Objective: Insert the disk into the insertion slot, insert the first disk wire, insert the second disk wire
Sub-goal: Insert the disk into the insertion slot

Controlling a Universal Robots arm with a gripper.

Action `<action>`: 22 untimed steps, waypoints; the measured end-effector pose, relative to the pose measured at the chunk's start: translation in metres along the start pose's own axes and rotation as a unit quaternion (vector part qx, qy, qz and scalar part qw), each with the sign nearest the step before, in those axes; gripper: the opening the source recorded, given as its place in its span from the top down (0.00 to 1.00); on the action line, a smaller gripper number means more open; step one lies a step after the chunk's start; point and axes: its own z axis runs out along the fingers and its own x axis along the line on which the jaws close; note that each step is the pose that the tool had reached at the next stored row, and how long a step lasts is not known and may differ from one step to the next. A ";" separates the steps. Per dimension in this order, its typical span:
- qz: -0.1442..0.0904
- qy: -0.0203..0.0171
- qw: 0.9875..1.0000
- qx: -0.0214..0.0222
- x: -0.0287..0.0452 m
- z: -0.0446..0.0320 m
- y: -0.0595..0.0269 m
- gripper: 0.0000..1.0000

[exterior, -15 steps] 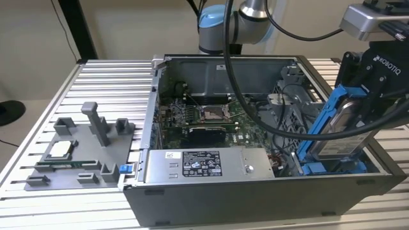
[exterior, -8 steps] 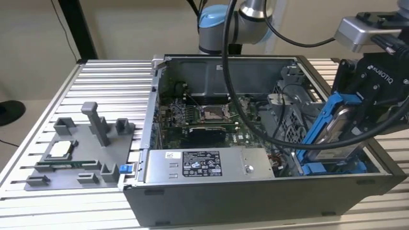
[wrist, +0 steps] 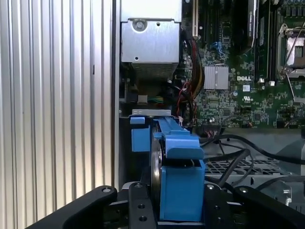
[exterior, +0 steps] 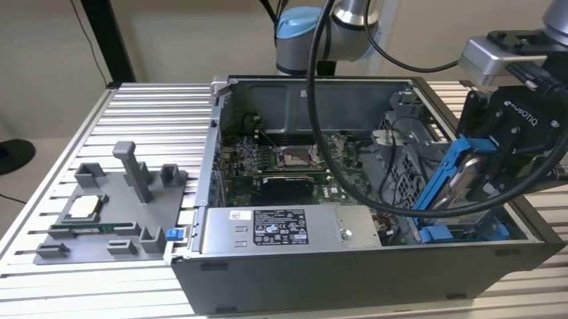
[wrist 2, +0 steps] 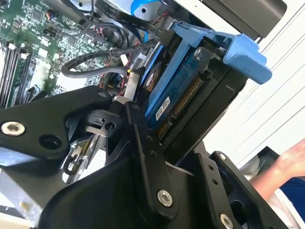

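Note:
My gripper [exterior: 486, 174] is shut on the disk [exterior: 461, 183], a silver drive in a bright blue frame. It holds the disk on edge and tilted over the front corner of the open computer case at the exterior view's right. The disk's lower end reaches down to the insertion slot [exterior: 443, 232], whose blue clips show at the case floor. In both wrist views the black fingers [wrist 2: 138, 124] clamp the blue-framed disk [wrist 2: 178, 93] [wrist: 178, 181] from either side. Black cables [wrist: 228, 155] lie loose beside it; I cannot tell which are the disk wires.
A grey labelled power supply box [exterior: 284, 229] sits at the case's front. The motherboard [exterior: 284, 159] lies behind it, and a perforated metal cage [exterior: 404, 166] stands beside the disk. A grey parts fixture [exterior: 106, 212] rests on the slatted table [exterior: 151, 113]. A person's hand [wrist 2: 290, 162] is nearby.

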 end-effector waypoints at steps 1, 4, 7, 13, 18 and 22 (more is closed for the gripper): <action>0.000 0.000 1.000 0.000 0.0000 0.0000 0.0000 1.00; 0.000 0.000 1.000 0.000 0.0000 0.0001 -0.0001 0.00; 0.000 0.000 1.000 0.000 0.0000 0.0002 0.0000 0.00; 0.000 0.000 1.000 0.000 0.0001 -0.0003 0.0000 0.00; 0.000 0.000 1.000 -0.001 0.0000 -0.0073 0.0003 0.00; 0.000 0.000 1.000 -0.001 -0.0007 -0.0139 0.0006 0.00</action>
